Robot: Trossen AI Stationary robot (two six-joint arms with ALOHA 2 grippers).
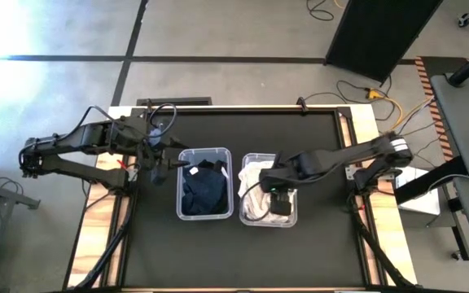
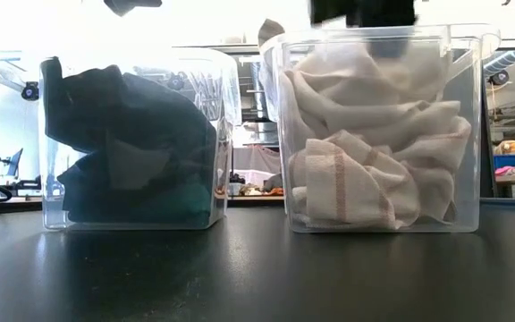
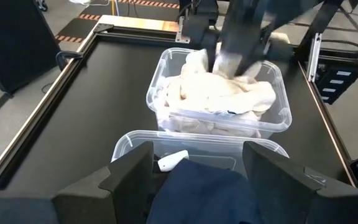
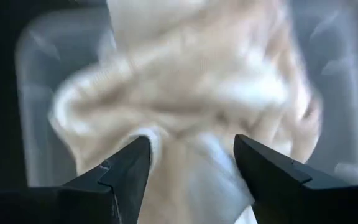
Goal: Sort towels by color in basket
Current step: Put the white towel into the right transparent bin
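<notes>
Two clear bins stand side by side mid-table. The left bin (image 1: 204, 193) holds dark towels (image 2: 128, 143), navy and dark green. The right bin (image 1: 269, 190) holds white and cream towels (image 2: 374, 152), one with thin reddish stripes. My left gripper (image 1: 163, 169) is open and hovers at the dark bin's left edge, with a navy towel (image 3: 204, 196) showing below and between its fingers. My right gripper (image 1: 279, 199) is open over the near part of the white bin, with the pale towels (image 4: 191, 93) beneath it. In the low view both grippers show above the bins' rims.
The black tabletop (image 1: 243, 252) has free room in front of the bins and to either side. Its wooden border (image 1: 365, 122) runs along the edges. Cables (image 1: 381, 94) and a dark panel (image 1: 381, 28) lie on the floor beyond the far edge.
</notes>
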